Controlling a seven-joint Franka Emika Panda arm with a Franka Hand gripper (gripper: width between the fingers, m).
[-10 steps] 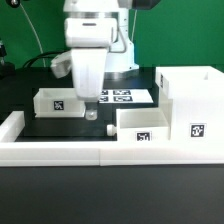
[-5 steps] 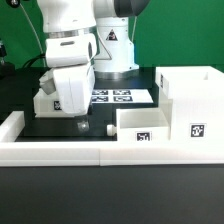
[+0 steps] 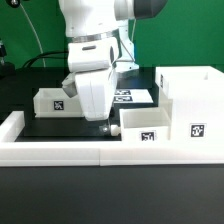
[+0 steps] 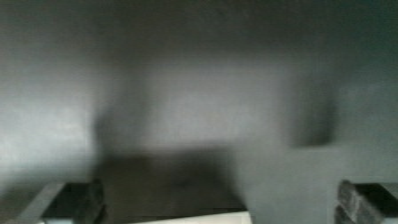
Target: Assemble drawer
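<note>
The drawer parts are white plastic with black-and-white tags. The tall open-fronted casing [image 3: 190, 100] stands at the exterior view's right. One small tray [image 3: 142, 123] sits just left of it and a second tray [image 3: 55, 100] sits at the back left. My gripper [image 3: 105, 124] hangs low over the black table, close beside the middle tray's left end. The wrist view is blurred. It shows my two fingers [image 4: 73, 200] far apart with nothing between them, over a dark surface and a white patch [image 4: 196, 217].
The marker board [image 3: 128, 96] lies flat behind the gripper. A long low white border rail [image 3: 70, 150] runs along the front and up the exterior view's left side. The robot's base stands at the back.
The gripper swung toward the exterior view's left and lower, then back right. It is now next to the middle tray. The middle tray has moved slightly right, toward the casing. The back-left tray and casing have not moved.
</note>
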